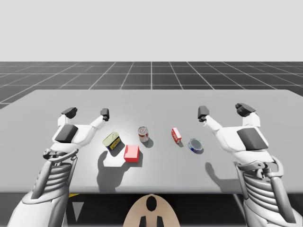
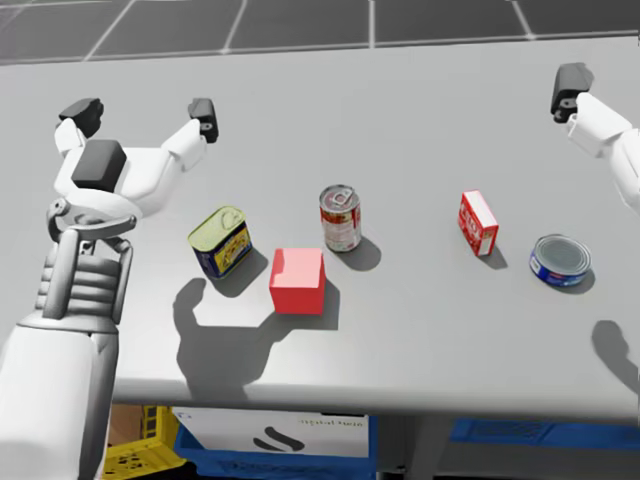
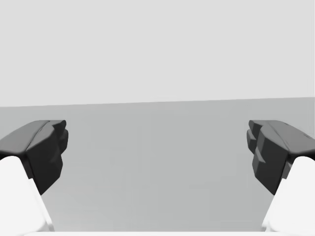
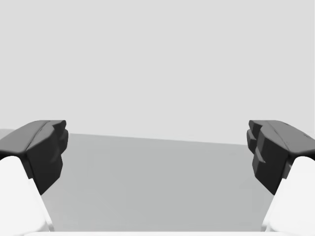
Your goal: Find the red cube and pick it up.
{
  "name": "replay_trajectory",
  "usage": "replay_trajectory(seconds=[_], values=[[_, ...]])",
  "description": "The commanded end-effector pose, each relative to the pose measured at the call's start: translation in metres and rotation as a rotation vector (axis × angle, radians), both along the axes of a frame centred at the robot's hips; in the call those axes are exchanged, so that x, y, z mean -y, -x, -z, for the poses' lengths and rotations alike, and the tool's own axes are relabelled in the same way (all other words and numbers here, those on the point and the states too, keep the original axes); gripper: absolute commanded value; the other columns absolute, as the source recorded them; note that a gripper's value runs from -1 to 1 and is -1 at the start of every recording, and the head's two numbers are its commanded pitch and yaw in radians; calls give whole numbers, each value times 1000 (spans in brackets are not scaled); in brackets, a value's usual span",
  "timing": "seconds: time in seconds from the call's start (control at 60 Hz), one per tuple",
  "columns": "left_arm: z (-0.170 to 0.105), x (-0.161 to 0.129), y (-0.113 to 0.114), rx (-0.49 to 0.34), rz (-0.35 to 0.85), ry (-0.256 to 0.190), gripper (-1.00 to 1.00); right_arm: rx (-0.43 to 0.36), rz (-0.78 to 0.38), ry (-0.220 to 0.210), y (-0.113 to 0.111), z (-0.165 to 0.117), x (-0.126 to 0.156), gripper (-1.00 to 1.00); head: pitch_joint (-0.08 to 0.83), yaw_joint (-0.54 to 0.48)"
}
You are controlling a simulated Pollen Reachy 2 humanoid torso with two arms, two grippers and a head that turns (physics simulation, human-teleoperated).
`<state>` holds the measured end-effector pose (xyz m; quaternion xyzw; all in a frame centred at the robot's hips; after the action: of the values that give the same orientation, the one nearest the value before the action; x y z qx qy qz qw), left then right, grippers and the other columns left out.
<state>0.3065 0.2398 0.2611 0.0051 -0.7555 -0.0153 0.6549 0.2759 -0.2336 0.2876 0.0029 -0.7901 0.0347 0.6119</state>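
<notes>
On the counter, left of the middle and near the front edge, the red cube sits flat. Its faces are a plain, even red with square corners, and the top face is uncovered.

A yellow can lies just beside it on the left; the head view shows a narrow gap between them. A tall can stands upright just behind the cube's right corner, apart from it. Further right are a red box, standing on edge, and a low blue can, both well apart from the cube.

Bare counter runs from the cube's front face to the front edge, and from its right side as far as the red box.

The left arm is over the counter, behind and left of the yellow can. The left jaws stand wide apart, released, with bare counter ahead of them. The right arm is at the far right, beyond the blue can. The right jaws are likewise spread and released.
</notes>
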Motion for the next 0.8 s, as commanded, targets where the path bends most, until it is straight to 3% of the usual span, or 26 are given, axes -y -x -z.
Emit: replay_trajectory(seconds=[0.017,0.233,0.3,0.5,0.6,0.8], values=[[0,1,0,-2,0,0,-1000,-7,-4,5,0,2,-2,-1000,733,146],[0,2,0,-8,6,6,-1000,-10,-5,10,-1,3,-2,-1000,767,172],[-2,3,3,-40,30,39,-1000,-11,-5,10,-2,3,-2,-1000,764,175],[-17,24,45,-109,157,38,-1000,-9,-4,8,0,4,0,-1000,756,176],[-19,28,64,-134,214,17,-1000,-10,-7,9,0,4,-1,-1000,756,177],[2,31,113,-234,319,-18,-1000,-11,-7,11,0,5,-1,-1000,756,182]])
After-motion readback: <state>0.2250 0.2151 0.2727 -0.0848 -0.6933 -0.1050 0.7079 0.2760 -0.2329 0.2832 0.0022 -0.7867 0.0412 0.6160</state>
